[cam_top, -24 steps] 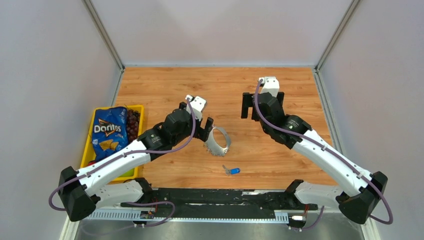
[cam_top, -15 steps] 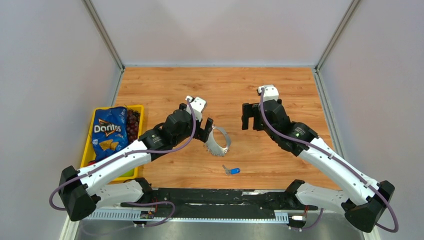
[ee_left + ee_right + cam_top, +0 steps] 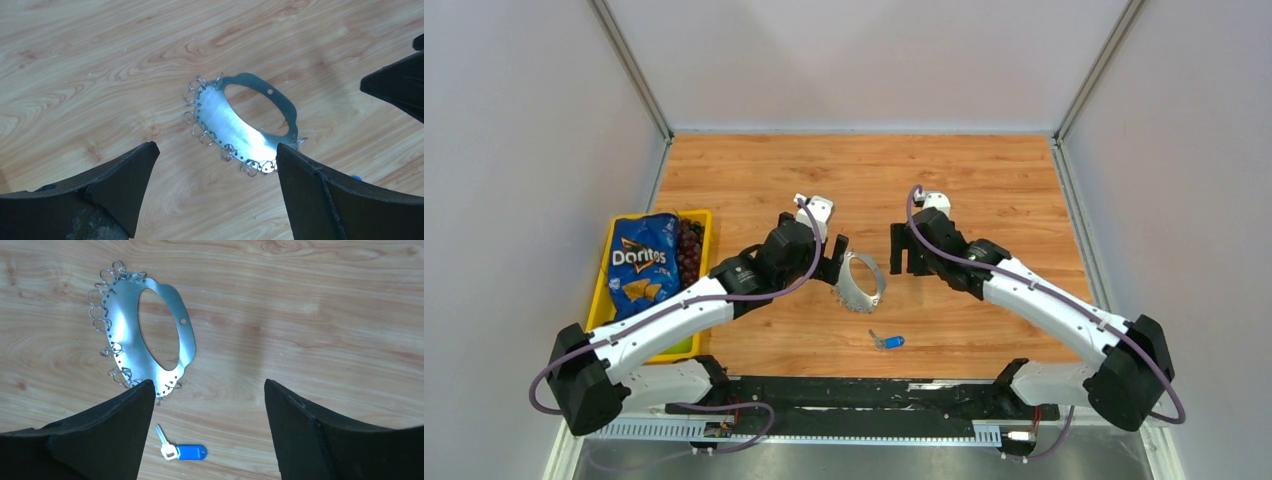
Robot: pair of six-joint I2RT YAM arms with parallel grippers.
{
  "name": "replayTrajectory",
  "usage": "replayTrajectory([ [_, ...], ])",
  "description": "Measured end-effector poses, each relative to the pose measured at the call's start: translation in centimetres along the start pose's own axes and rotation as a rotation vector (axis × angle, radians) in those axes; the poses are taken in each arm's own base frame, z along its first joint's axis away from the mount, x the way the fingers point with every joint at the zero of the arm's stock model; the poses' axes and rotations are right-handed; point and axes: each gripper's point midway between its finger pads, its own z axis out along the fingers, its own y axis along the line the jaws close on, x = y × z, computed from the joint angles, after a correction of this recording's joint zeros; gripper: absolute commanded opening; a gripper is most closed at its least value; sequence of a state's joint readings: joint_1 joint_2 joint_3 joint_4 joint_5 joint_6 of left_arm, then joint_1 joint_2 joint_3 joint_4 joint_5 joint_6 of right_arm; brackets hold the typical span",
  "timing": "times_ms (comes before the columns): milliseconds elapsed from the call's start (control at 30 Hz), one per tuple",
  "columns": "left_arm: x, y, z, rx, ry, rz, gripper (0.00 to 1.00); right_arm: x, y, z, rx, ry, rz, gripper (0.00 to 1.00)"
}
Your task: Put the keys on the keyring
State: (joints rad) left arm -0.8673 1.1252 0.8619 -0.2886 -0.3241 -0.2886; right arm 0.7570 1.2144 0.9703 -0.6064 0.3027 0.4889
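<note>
The keyring [image 3: 861,281], a wide silver hoop with small wire rings along its left rim, lies on the wooden table. It shows in the left wrist view [image 3: 235,125] and the right wrist view [image 3: 122,335]. The key [image 3: 887,341], silver with a blue head, lies flat just in front of the ring and shows in the right wrist view [image 3: 182,451]. My left gripper [image 3: 836,262] is open and empty at the ring's left side [image 3: 215,147]. My right gripper [image 3: 906,250] is open and empty, hovering right of the ring [image 3: 208,382].
A yellow tray [image 3: 699,215] at the left edge holds a Doritos bag [image 3: 641,265] and dark grapes [image 3: 692,250]. Grey walls close in the table on three sides. A finger of the right gripper [image 3: 400,85] shows at the right in the left wrist view.
My right arm has swung left and nearer, bringing its gripper a little closer to the ring. The left arm, the ring and the key have barely moved.
</note>
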Motion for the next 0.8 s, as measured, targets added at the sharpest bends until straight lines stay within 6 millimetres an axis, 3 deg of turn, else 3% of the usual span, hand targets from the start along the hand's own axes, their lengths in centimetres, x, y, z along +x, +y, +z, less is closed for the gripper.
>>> replayTrajectory([
  [267, 0.1, 1.1, -1.6, -0.034, -0.016, -0.030, 1.00, 1.9, 1.6, 3.3, -0.007, 0.082, 0.092, 0.77],
  [467, 0.9, 1.5, -2.9, -0.015, -0.041, -0.064, 1.00, 4.0, 2.3, 3.1, -0.079, 0.125, 0.031, 0.69],
  [600, 2.2, 1.3, -2.7, -0.001, -0.015, -0.074, 1.00, 6.4, 2.7, 2.7, -0.110, 0.170, -0.056, 0.61],
  [800, 2.7, 0.8, -2.7, 0.029, -0.003, -0.081, 1.00, 7.7, 3.9, 2.4, -0.135, 0.173, -0.190, 0.56],
])
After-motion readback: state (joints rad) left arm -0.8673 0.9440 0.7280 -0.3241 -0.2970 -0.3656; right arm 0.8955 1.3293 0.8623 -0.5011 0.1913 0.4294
